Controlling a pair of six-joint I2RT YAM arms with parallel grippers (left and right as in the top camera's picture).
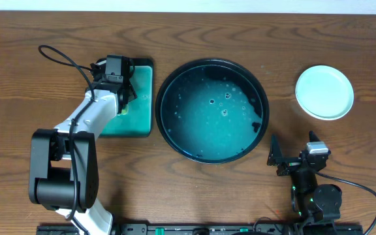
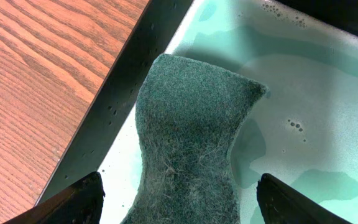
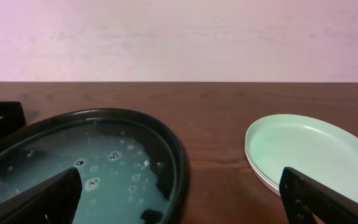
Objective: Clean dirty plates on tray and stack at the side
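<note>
Round black tray (image 1: 207, 134) at table centre, its wet teal floor dotted with bubbles. Plates (image 1: 324, 92) are stacked on bare wood to its far right, apart from the rim; their number cannot be told. Left gripper (image 2: 180, 198) is over the rectangular teal tray (image 1: 140, 124) on the left, jaws spread wide either side of a green scouring pad (image 2: 191, 124) — not gripping it. Right gripper (image 3: 179, 202) is at near right — jaws wide apart, holding nothing.

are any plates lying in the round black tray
No, the round tray holds only bubbly teal water; the plates sit stacked beside it.
</note>
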